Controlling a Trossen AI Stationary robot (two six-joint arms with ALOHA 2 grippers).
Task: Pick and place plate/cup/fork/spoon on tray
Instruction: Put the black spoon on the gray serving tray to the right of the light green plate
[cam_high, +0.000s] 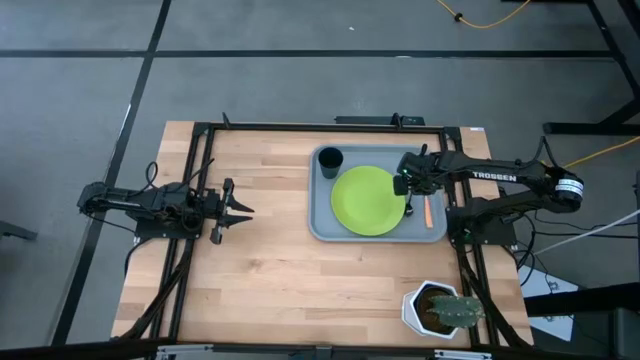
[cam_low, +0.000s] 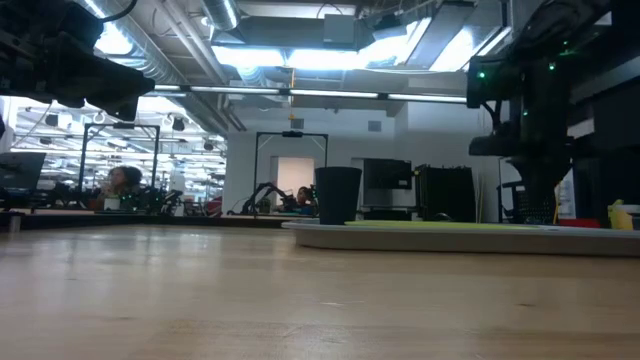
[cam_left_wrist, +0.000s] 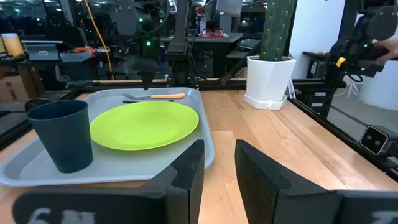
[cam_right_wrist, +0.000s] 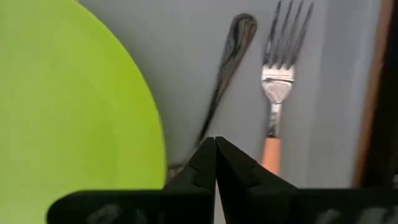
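1. the right gripper fills the near edge of its wrist view, its two dark tips pressed together into a point with nothing between them; it hangs over the right side of the tray.
2. just past those tips lies the spoon, its bowl near them and its thin handle pointing away, squeezed between the plate rim and the fork.
3. the spoon looks light, stiff and slick; lying flat on the tray, it would be best pinched across the narrow handle, though it already rests in place.
4. the fork lies beside it, tines pointing away, orange handle nearer the gripper.
5. the plate sits in the tray's middle, and the cup stands upright in the far corner, so all four pieces appear placed.
6. well apart, the left gripper waits over bare table, fingers parted and empty.
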